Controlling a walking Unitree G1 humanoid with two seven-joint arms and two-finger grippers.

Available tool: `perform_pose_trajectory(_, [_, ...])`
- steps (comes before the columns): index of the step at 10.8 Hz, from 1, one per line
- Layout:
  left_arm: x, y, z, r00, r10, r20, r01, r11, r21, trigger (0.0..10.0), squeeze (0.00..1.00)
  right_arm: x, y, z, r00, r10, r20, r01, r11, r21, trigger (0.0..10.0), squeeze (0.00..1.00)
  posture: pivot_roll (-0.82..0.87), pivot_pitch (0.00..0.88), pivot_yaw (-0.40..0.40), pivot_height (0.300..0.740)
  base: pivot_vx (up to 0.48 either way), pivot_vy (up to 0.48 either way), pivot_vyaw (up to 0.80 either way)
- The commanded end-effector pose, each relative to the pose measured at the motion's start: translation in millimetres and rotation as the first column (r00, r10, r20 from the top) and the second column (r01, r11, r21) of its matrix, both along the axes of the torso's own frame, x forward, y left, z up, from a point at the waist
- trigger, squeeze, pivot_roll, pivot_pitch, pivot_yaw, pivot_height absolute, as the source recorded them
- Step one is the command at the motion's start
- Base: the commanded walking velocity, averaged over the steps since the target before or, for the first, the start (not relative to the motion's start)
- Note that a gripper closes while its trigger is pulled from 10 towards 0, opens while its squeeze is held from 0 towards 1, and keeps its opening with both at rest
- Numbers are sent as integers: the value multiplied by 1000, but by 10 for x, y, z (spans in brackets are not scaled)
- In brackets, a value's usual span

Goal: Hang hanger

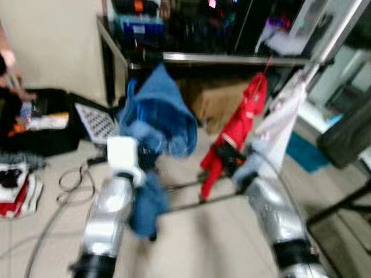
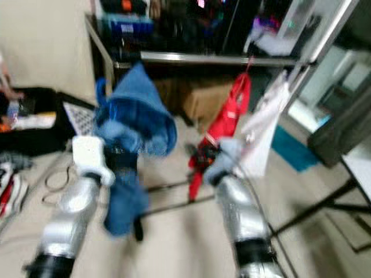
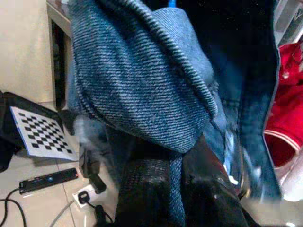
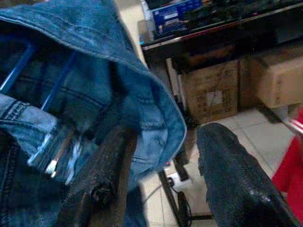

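Left eye view: tiled floor (image 1: 220, 243), cardboard box (image 1: 217, 101) under rail (image 1: 232, 58).

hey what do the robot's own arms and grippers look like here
Both arms are shiny silver cylinders with a black band near the bottom of the head views. The left arm carries a white boxy block at its wrist. The right arm is the same silver. Each gripper has two long black fingers with a rough, grainy texture; the left gripper's fingers look alike.
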State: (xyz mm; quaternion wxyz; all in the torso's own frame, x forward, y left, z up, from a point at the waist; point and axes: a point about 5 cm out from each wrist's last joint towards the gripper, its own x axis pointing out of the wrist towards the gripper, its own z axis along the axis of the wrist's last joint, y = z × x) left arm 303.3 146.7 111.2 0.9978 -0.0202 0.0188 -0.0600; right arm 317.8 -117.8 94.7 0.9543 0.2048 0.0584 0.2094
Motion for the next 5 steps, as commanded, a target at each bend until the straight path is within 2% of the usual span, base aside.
perform_pose_trajectory(1, [-5, -219, 43, 997, -77, 19, 77, 997, -17, 10000, 0, 9, -207, 5, 998, -62, 3, 62, 998, -21, 10000, 0, 163, 20, -131, 740, 428, 0, 0])
perform_pose_trajectory(2, [-15, -235, 26, 997, -80, 13, 81, 996, -22, 10000, 0, 5, -213, 4, 998, -64, 2, 64, 998, -21, 10000, 0, 163, 21, -131, 740, 442, 0, 0])
perform_pose_trajectory(5, [-18, -282, -18, 992, -126, -19, 126, 992, -21, 10000, 0, 5, -219, -4, 998, -66, -3, 66, 998, -20, 10000, 0, 164, 18, -131, 740, 0, 0, 0])
